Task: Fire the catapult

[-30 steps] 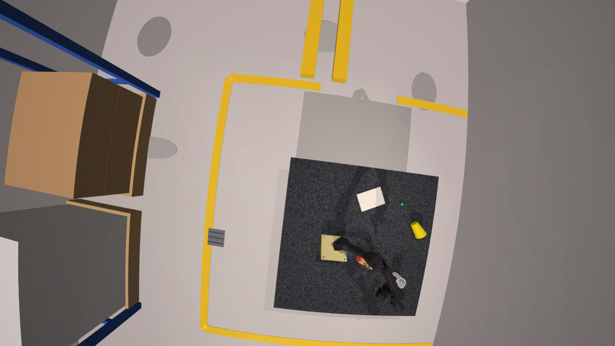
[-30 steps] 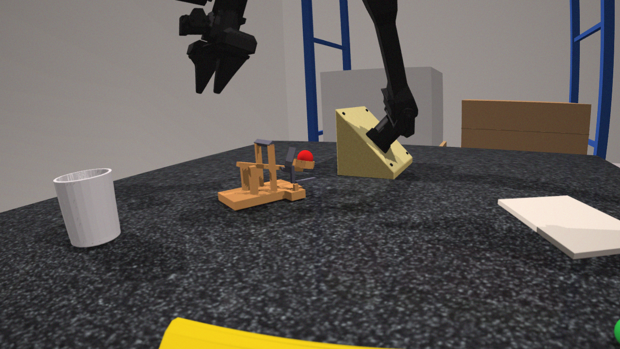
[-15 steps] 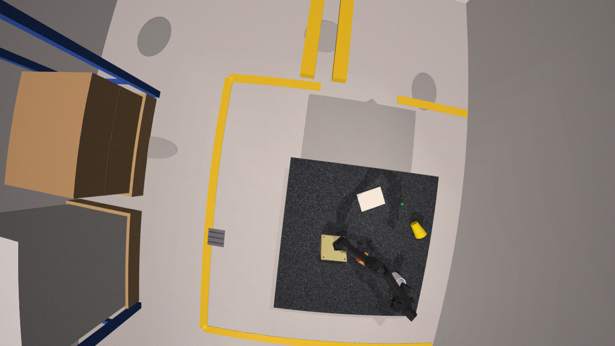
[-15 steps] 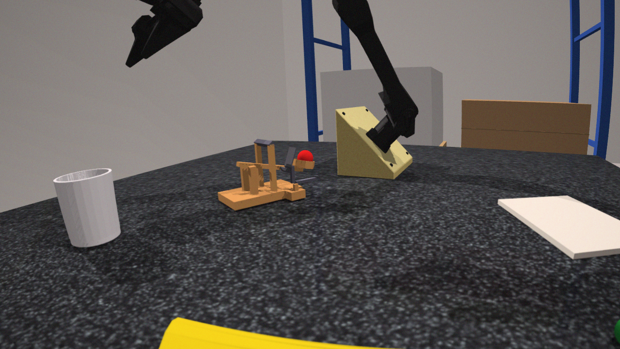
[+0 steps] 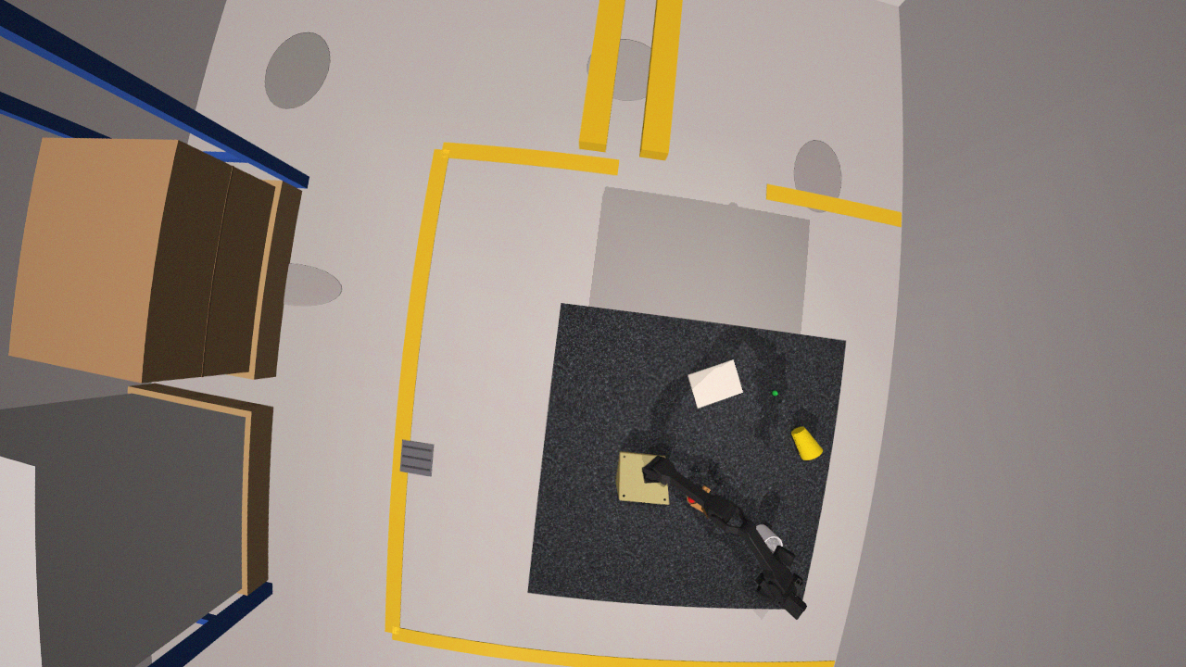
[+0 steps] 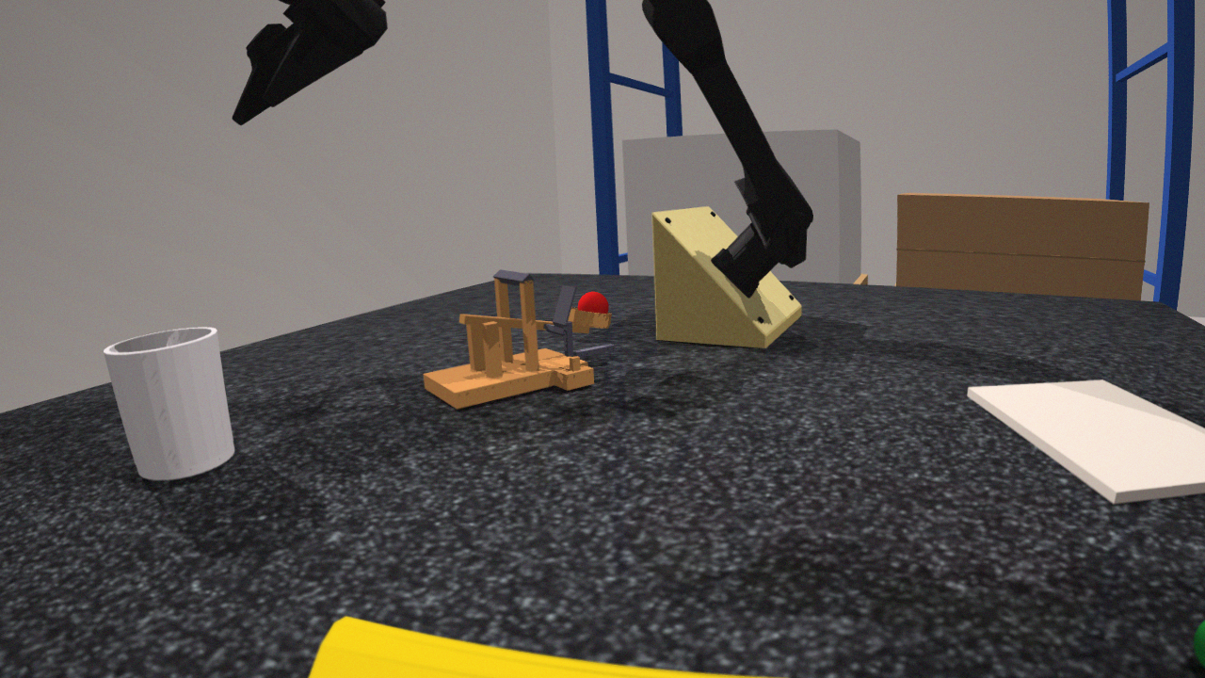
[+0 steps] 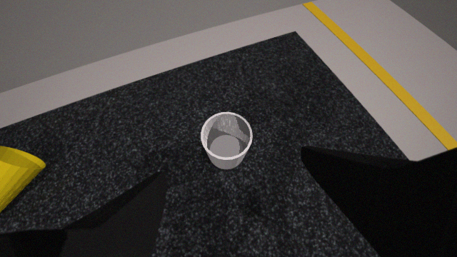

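Note:
The white mug (image 5: pixel 775 542) (image 6: pixel 170 404) (image 7: pixel 226 140) stands upright and empty near the mat's corner. The wooden catapult (image 5: pixel 705 488) (image 6: pixel 498 347) stands mid-mat with the red ball (image 5: pixel 690 500) (image 6: pixel 593 301) sitting in its spoon. My gripper (image 5: pixel 791 603) (image 6: pixel 252 101) (image 7: pixel 235 165) is open and empty. It hangs high above the mat, past the catapult on the mug's side, and the wrist view looks down into the mug between the two fingers. In the overhead view the arm partly covers the mug and the catapult.
The arm's tan wedge base (image 5: pixel 637 487) (image 6: pixel 695 295) stands behind the catapult. A white slab (image 5: pixel 715 383) (image 6: pixel 1095 438), a small green ball (image 5: pixel 775 393) (image 6: pixel 1199 642) and a yellow cup on its side (image 5: pixel 804 444) (image 7: pixel 14 171) lie elsewhere on the mat. The mat's edge runs just beyond the mug.

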Tool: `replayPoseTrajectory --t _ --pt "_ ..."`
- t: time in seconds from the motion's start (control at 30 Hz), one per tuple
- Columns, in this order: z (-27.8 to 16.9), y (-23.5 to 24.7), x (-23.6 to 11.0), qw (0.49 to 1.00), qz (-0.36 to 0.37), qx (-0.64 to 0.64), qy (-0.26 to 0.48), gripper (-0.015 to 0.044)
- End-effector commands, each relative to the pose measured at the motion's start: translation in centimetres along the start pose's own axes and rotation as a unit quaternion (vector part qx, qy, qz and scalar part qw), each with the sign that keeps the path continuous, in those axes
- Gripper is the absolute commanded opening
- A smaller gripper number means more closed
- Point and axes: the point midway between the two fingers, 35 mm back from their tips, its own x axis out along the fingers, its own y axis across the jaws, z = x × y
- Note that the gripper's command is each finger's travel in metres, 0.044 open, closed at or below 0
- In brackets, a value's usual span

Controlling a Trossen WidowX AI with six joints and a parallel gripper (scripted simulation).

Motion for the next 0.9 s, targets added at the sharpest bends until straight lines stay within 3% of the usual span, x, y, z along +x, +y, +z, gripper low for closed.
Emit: replayPoseTrajectory --t 0.0,0.13,0.7,0.87 --pt "0.26 -0.07 0.07 1.000 0.003 -0.001 -0.005 0.0440" --pt "0.25 -0.25 0.26 1.000 0.004 -0.001 -0.006 0.0440" --pt "0.25 -0.25 0.26 1.000 0.004 -0.001 -0.006 0.0000" --pt "0.25 -0.25 0.26 1.000 0.004 -0.001 -0.006 0.0000"
